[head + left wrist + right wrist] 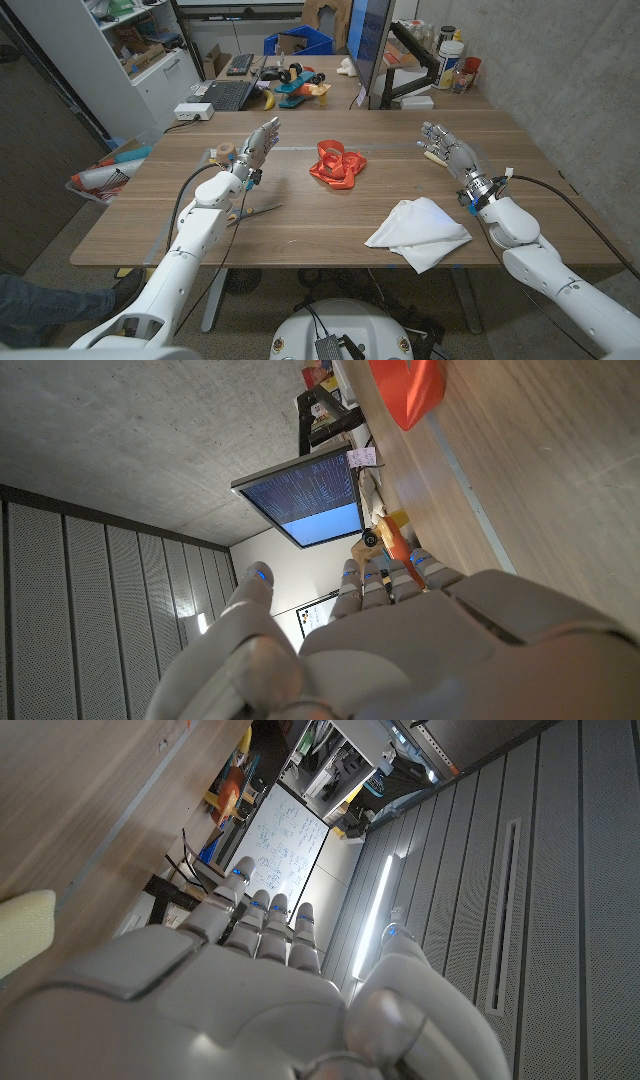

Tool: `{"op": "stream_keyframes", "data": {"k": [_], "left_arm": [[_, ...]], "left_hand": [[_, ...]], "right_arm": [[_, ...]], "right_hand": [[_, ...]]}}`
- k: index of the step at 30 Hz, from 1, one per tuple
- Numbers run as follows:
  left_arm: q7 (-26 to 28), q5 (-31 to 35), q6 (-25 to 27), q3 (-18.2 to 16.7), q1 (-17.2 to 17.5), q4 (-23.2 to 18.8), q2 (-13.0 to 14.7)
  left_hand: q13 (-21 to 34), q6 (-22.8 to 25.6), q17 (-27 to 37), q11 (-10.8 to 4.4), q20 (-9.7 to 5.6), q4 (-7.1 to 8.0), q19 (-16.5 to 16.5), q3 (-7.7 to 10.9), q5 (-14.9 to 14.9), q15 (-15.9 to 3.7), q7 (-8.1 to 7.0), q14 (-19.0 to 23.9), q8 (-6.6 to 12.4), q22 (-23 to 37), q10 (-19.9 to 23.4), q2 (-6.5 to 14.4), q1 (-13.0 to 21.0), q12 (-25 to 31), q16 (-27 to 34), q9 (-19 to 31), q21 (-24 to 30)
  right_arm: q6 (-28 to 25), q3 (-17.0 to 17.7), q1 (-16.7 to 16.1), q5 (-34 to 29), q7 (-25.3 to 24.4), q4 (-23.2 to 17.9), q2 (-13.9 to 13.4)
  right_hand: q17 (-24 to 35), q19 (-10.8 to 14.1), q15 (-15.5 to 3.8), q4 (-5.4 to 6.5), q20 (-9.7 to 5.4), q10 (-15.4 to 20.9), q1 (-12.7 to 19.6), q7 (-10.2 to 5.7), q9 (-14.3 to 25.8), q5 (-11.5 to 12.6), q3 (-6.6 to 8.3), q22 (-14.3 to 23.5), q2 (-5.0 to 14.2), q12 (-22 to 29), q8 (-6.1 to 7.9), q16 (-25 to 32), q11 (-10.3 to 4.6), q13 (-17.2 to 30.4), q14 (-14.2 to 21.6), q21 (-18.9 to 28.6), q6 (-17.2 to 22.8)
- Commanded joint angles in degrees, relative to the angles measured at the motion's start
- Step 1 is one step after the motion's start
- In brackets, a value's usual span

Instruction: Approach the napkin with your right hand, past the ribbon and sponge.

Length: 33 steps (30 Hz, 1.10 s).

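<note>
Right hand [452,152] raised, fingers apart, grasping nothing, beside sponge [432,154]; napkin [418,232] lies nearer robot, w/ ribbon [337,165] at table centre. Judgement: approach not yet begun. Left hand [254,152] likewise unladen.

Bare bench [500,150] lies between the right hand [452,152] and the napkin [420,233]; the ribbon [337,165] sits well aside.

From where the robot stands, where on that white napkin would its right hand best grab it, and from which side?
Probably the raised, crumpled folds in the middle of the napkin, taken from above and from its right side. It lies mostly flat on the table, so a flat edge gives little to grip, while the bunched cloth can be pinched. The right hand is open beyond it, with no ribbon in its way.
</note>
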Motion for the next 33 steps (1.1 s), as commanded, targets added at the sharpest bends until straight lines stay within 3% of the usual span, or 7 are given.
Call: {"op": "stream_keyframes", "data": {"k": [1, 11, 33], "left_arm": [[-0.1, 0.7, 0.5, 0.4, -0.5, 0.4, 0.2], [-0.2, 0.8, 0.4, 0.3, -0.8, 0.7, 0.1], [-0.9, 1.6, 1.3, 0.7, -2.0, 1.2, 0.3]], "left_hand": [[0.1, 0.4, 0.1, 0.18, 0.12, -0.4, -0.2, 0.21, 0.2, 0.66, -0.08, 0.1, 0.23, 0.3, 0.2, 0.5, 0.2, 0.3, 0.3, 0.3, 0.2], [0.1, 0.5, 0.1, 0.31, 0.13, -0.45, -0.2, 0.19, 0.2, 0.67, -0.03, 0.2, 0.23, 0.3, 0.2, 0.5, 0.2, 0.3, 0.3, 0.3, 0.2], [0.1, 0.6, 0.1, 0.14, 0.18, -0.53, -0.2, 0.16, 0.1, 0.69, -0.03, 0.2, 0.22, 0.3, 0.2, 0.6, 0.2, 0.3, 0.3, 0.3, 0.3]], "right_arm": [[0.5, 0.1, -1.2, -1.6, -1.1, -1.7, -1.0], [1.1, 0.9, -2.8, -2.3, -2.1, -3.3, -2.1], [4.5, 2.2, -6.5, -4.6, -5.3, -4.8, -1.4]], "right_hand": [[0.0, 0.6, -0.1, -0.11, 0.19, 0.4, 0.3, -0.36, 0.3, 0.5, 0.18, 0.3, 0.64, 0.4, 0.21, 0.0, -0.02, 0.1, 0.8, -0.2, 0.2], [0.0, 0.9, -0.11, -0.06, 0.25, 0.6, 0.2, -0.59, 0.3, 0.7, 0.21, 0.3, 0.92, 0.4, 0.17, 0.1, -0.37, 0.1, 1.2, -0.3, 0.2], [-0.2, 2.6, -0.25, 0.15, 0.16, 1.7, -0.2, -1.72, 0.3, 1.0, 0.21, 0.2, 1.6, 0.5, -0.33, 0.4, -1.16, 0.2, 2.7, -0.2, -1.2]]}}
